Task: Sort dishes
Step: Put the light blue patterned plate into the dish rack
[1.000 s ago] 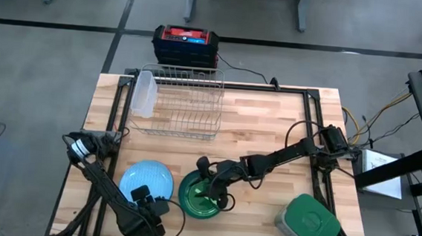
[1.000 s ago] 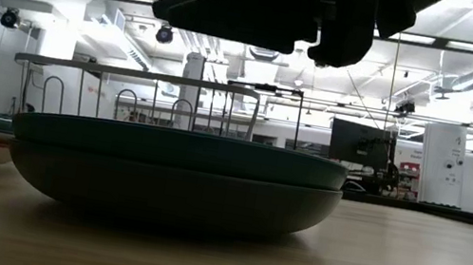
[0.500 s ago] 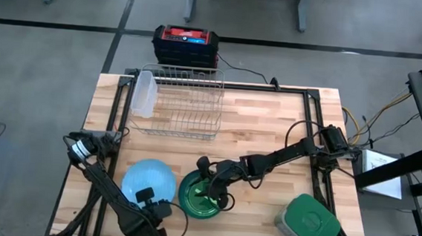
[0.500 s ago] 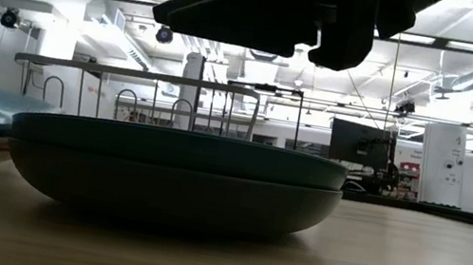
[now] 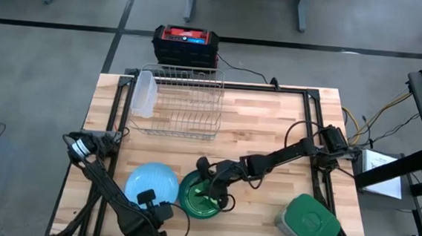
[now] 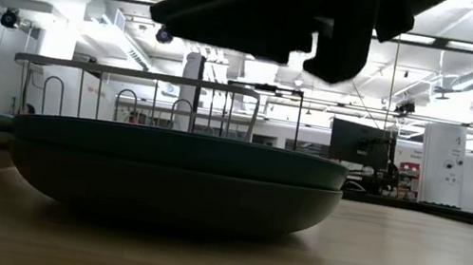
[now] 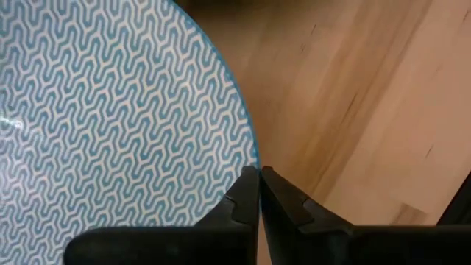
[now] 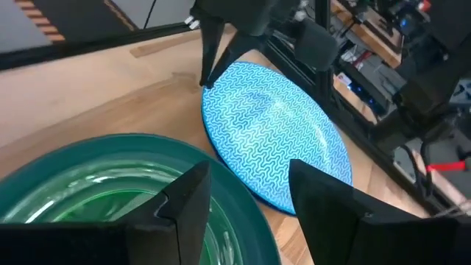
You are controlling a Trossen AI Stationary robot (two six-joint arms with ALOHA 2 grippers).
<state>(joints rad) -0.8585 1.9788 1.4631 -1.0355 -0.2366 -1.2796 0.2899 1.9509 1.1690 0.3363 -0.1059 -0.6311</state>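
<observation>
Dishes on this table sit along the lower edge of the high view, and the leftmost, a light blue patterned plate (image 5: 151,184), is the one in hand. Its rim is pinched at its lower right by the left gripper (image 5: 151,203), whose fingers (image 7: 248,193) are pressed together on the edge, the plate stretching up and to the left of them across bare wooden table (image 7: 368,96). In the right wrist view the plate looks tilted, its gripped side raised. Just to the right, nearly touching, lies the dark green bowl (image 5: 204,195); the right gripper (image 5: 208,185) hangs over its centre with fingers (image 8: 185,202) spread and nothing between them. At table height this bowl (image 6: 173,175) seems to be two stacked dishes, though I cannot be sure. So each arm has its own dish directly beneath it, and the left arm is plainly nearer the plate. The wire rack (image 5: 180,101) lies toward the upper left of the table, well apart from both, so a lift must probably carry upward in the frame.
</observation>
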